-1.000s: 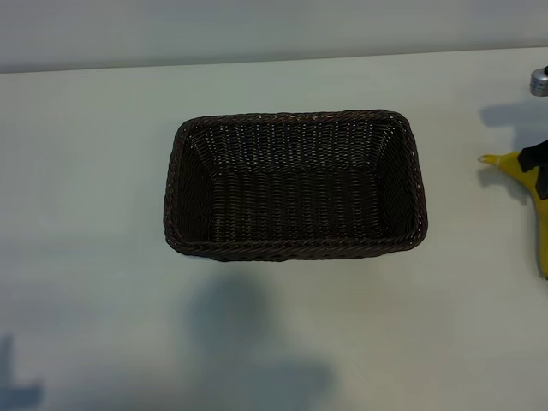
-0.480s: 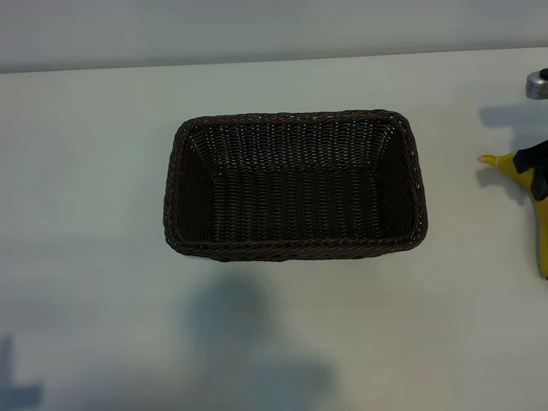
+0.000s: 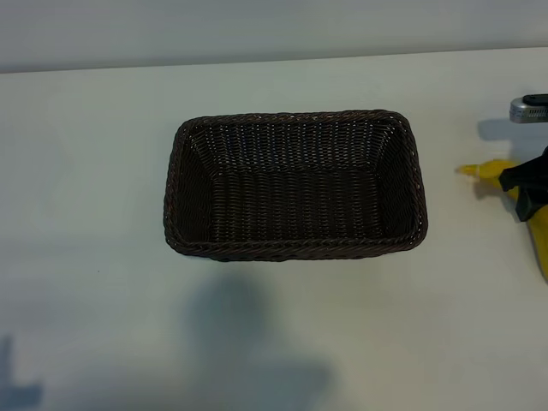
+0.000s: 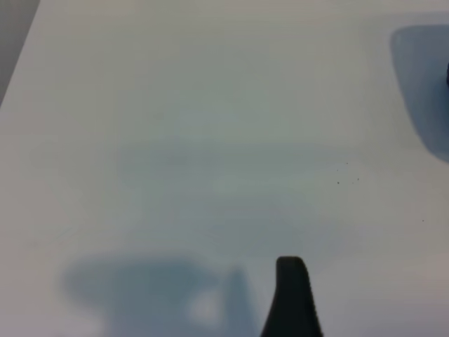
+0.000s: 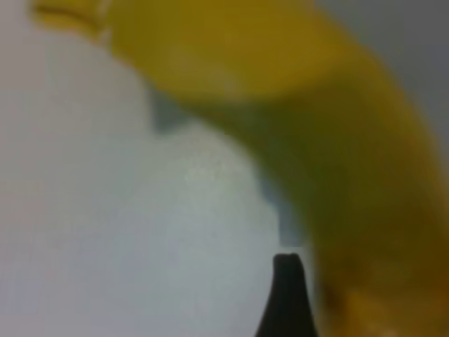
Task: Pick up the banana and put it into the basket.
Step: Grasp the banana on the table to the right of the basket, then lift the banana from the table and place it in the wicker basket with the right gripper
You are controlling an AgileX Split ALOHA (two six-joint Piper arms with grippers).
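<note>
The dark brown wicker basket [image 3: 295, 116] sits empty in the middle of the white table. At the picture's right edge the yellow banana [image 3: 488, 169] points its tip toward the basket and lies on the table. My right gripper [image 3: 524, 184] is open around its middle. In the right wrist view the banana [image 5: 337, 140] fills the picture, right beside one dark fingertip [image 5: 287, 295]. The left gripper is outside the exterior view. Its wrist view shows one dark fingertip [image 4: 291, 295] over bare table, with nothing near it.
A grey metal part of the right arm [image 3: 529, 109] shows above the banana. White table [image 3: 282, 342] surrounds the basket on all sides, and a pale wall [image 3: 274, 26] runs along the far edge.
The banana and my right gripper have moved together to the left, toward the basket, and the banana's tip now stands farther from the right edge. The basket is unmoved.
</note>
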